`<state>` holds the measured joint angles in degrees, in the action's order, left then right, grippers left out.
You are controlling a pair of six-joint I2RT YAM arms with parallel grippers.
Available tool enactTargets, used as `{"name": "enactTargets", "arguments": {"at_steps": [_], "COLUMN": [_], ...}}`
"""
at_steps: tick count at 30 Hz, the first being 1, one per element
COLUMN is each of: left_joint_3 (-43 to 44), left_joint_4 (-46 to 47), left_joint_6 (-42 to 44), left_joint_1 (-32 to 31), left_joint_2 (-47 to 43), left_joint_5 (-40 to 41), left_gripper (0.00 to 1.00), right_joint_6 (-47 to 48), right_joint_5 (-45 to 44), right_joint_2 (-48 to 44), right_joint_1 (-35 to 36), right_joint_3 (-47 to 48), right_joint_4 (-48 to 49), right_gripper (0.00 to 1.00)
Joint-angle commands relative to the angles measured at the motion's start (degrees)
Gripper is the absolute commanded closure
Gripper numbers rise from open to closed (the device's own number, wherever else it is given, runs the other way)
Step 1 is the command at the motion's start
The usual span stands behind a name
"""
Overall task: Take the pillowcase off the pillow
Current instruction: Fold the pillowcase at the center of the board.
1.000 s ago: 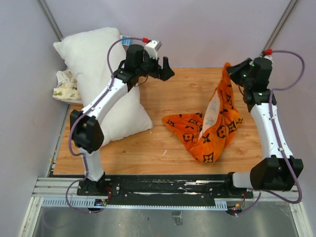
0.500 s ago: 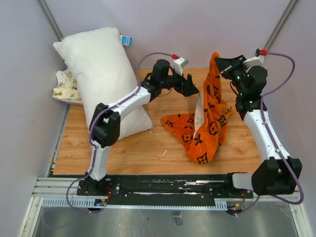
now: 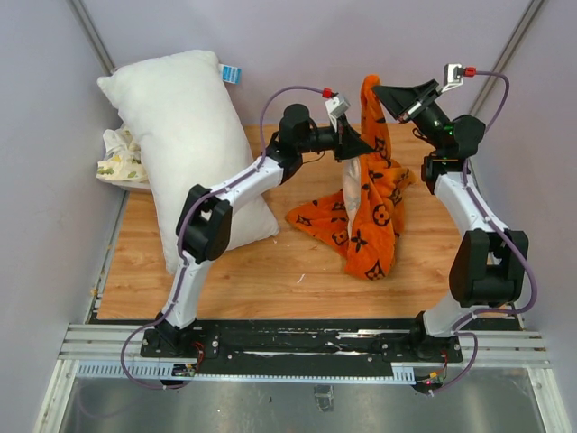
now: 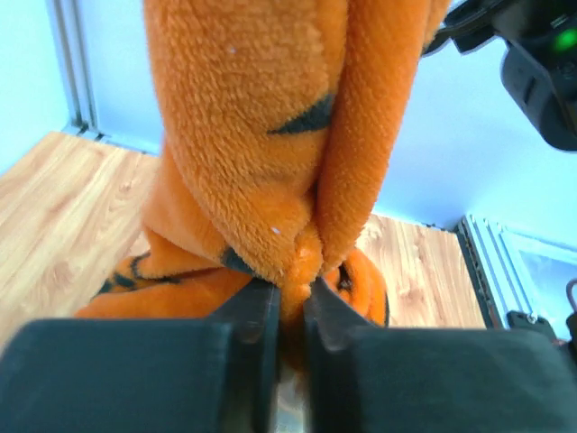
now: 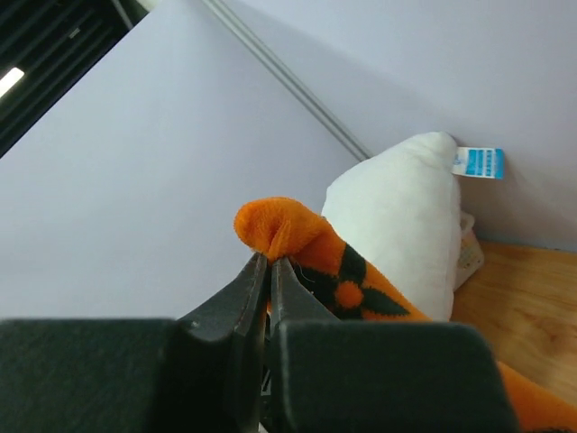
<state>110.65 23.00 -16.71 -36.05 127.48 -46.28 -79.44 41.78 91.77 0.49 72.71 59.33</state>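
Observation:
The orange pillowcase [image 3: 371,215] with black motifs hangs as a tall bunched column, its lower part piled on the wooden table [image 3: 270,271]. My right gripper [image 3: 377,89] is raised at the back and shut on the pillowcase's top tip [image 5: 275,225]. My left gripper [image 3: 364,146] reaches in from the left, and its jaws are pinched on a fold of the pillowcase [image 4: 243,117] a little below that tip. The white pillow [image 3: 185,144] lies bare at the table's left, apart from the pillowcase and both grippers. In the right wrist view the pillow [image 5: 397,216] shows behind the fabric.
A small white printed cloth [image 3: 120,158] lies beyond the table's left edge, behind the pillow. A blue tag [image 3: 231,74] sticks out at the pillow's far corner. Lilac walls close in at the back and on both sides.
My left arm swung right from the pillow to the pillowcase and closed on a fold. The right gripper lifted the pillowcase higher and carried it left.

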Motion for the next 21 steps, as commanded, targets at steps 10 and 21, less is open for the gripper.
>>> {"name": "enactTargets", "arguments": {"at_steps": [10, 21], "left_joint_3": [1.60, -8.77], "left_joint_4": [-20.71, -10.14], "left_joint_6": [14.09, 39.27], "left_joint_1": [8.73, -6.45], "left_joint_2": [-15.23, -30.60], "left_joint_5": [48.31, 63.80], "left_gripper": [1.00, 1.00], "right_joint_6": [36.39, 41.70], "right_joint_5": [-15.50, -19.59], "right_joint_2": [-12.26, -14.58], "right_joint_1": [-2.76, -3.22], "right_joint_3": [14.38, 17.29], "right_joint_4": [-58.29, -62.10], "right_gripper": [0.98, 0.85]}}
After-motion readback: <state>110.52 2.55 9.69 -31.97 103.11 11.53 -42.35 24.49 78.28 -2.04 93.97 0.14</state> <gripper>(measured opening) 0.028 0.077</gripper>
